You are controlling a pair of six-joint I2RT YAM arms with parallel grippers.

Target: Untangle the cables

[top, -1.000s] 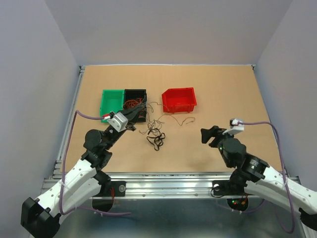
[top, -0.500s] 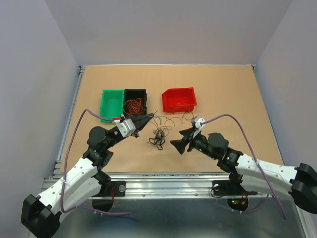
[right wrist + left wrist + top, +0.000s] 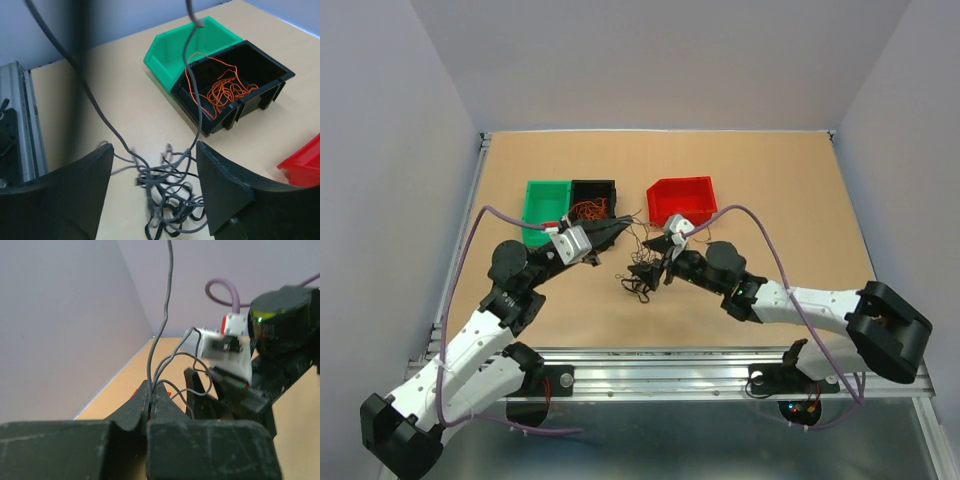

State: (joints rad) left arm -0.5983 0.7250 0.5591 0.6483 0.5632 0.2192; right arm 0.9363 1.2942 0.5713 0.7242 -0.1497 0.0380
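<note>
Tan tabletop | left gripper clamped on raised grey strand | right gripper spread wide over tangled cables lying near black bin | thin, limp, light, likely to snag; pinch a loose strand beside knot

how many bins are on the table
3. A green bin stands at the left, a black bin right beside it holds orange cables, and a red bin stands apart further right. None seems hidden.
</note>
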